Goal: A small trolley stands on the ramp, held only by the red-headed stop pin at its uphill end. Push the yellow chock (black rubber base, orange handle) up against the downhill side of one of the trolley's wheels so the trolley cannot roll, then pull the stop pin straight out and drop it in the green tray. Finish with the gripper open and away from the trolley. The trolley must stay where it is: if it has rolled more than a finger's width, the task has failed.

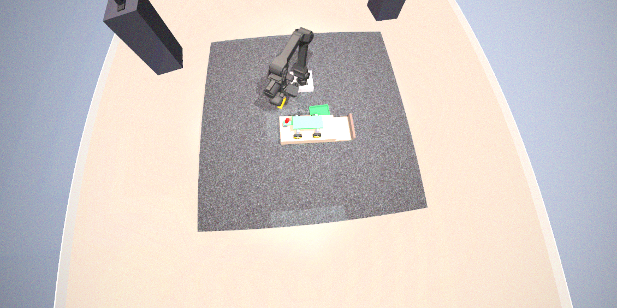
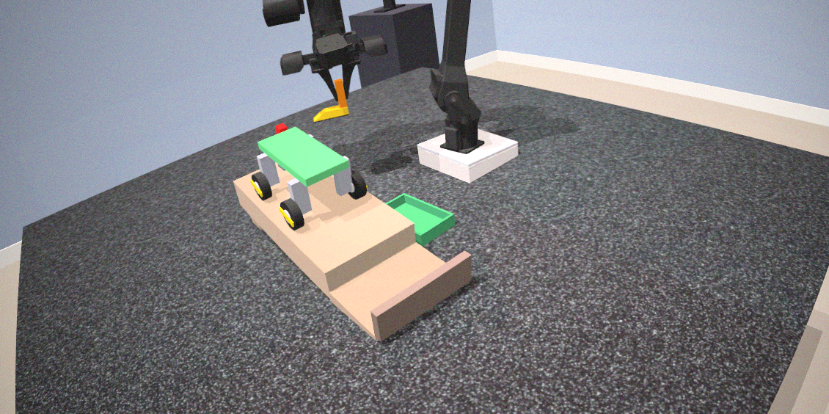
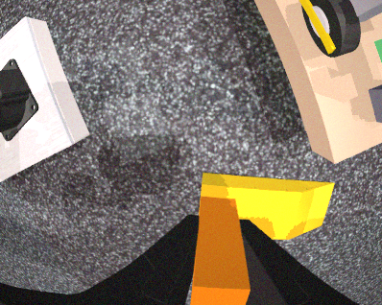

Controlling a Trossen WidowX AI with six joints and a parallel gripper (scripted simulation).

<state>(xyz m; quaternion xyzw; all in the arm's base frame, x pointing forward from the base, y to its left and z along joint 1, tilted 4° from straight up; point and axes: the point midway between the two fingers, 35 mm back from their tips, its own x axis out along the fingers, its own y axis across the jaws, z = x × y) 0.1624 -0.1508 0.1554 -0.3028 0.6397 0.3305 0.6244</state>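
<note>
Yellow chock held aloft beside the ramp

Pale blue walls surround a dark speckled mat (image 1: 241, 176) (image 2: 579, 295) (image 3: 131, 86). On it stands the wooden ramp (image 1: 343, 129) (image 2: 353, 242) (image 3: 323, 115), carrying the green-topped trolley (image 1: 307, 122) (image 2: 304, 154). The black arm (image 1: 303, 55) (image 2: 458, 22) rises from a white base block (image 1: 309, 86) (image 2: 493, 160) (image 3: 59, 105). Near the ramp lies the green tray (image 1: 319, 110) (image 2: 426, 217). The hand (image 1: 282, 100) (image 2: 341, 98) (image 3: 217, 227) is clamped on the orange handle of the yellow chock (image 1: 282, 104) (image 2: 331, 114) (image 3: 275, 206), above the mat. The red-headed stop pin (image 1: 286, 120) (image 2: 281, 128) stands at the trolley's uphill end.

From where I'm standing (and I've peered at ramp, trolley and tray alike), I can't make out any readable text, label, brand, number or sign on anything
</note>
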